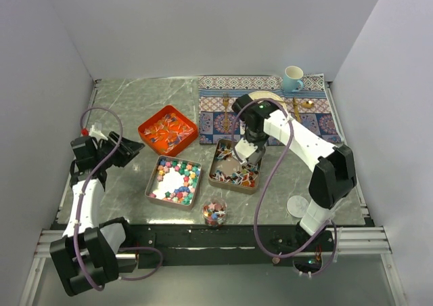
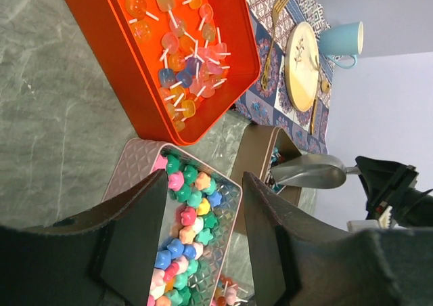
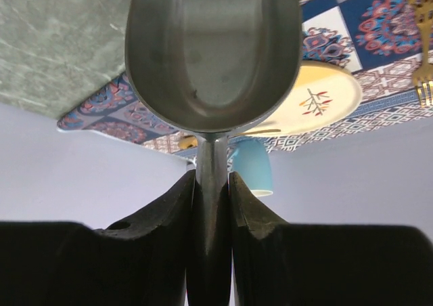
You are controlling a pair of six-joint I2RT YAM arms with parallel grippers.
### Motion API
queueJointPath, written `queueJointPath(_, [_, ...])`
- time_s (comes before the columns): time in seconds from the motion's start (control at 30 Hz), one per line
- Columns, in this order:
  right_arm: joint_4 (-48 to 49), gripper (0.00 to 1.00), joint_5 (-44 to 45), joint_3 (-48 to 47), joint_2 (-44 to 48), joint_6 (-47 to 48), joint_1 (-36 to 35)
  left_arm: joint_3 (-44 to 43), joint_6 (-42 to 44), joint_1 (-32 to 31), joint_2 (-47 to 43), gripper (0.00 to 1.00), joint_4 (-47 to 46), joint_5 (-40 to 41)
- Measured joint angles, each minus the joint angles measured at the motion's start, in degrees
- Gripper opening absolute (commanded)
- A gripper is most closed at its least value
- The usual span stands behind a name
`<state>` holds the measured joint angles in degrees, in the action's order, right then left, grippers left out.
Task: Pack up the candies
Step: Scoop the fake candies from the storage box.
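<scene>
From above: candies [image 1: 174, 181] heaped in two tins on the counter [image 1: 128, 103], more in a small jar [image 1: 214, 212]; right fingers [image 1: 247, 156] well above the right tin [image 1: 211, 170], not inside it. Left wrist: left fingers [image 2: 135, 231] partly open, holding nothing, the left tin [image 2: 139, 158] seen between them. Right wrist: right fingers [image 3: 176, 204] pinching a metal scoop [image 3: 213, 49] by its handle, bowl bare.

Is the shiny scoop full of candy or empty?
Empty. The right wrist camera looks into the scoop, held by the right gripper, and its bowl is bare metal.
</scene>
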<state>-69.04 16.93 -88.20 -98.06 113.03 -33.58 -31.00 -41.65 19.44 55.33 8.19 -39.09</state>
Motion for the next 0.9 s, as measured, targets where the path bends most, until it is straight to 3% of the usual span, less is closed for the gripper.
queueJointPath(0.47, [-0.1,0.00,0.2,6.6,1.8,-2.4,-5.8,0.0,0.0,1.2,0.2,0.54,-0.2,0.2])
queueJointPath(0.67, [-6.2,0.00,-3.1,2.1,-2.9,-15.4,-7.2,0.0,0.0,1.2,1.4,0.53,-0.4,0.2])
queueJointPath(0.9, [-6.9,0.00,-8.3,-4.2,-11.7,-32.6,-7.4,0.0,0.0,1.2,2.1,0.53,-0.9,0.5])
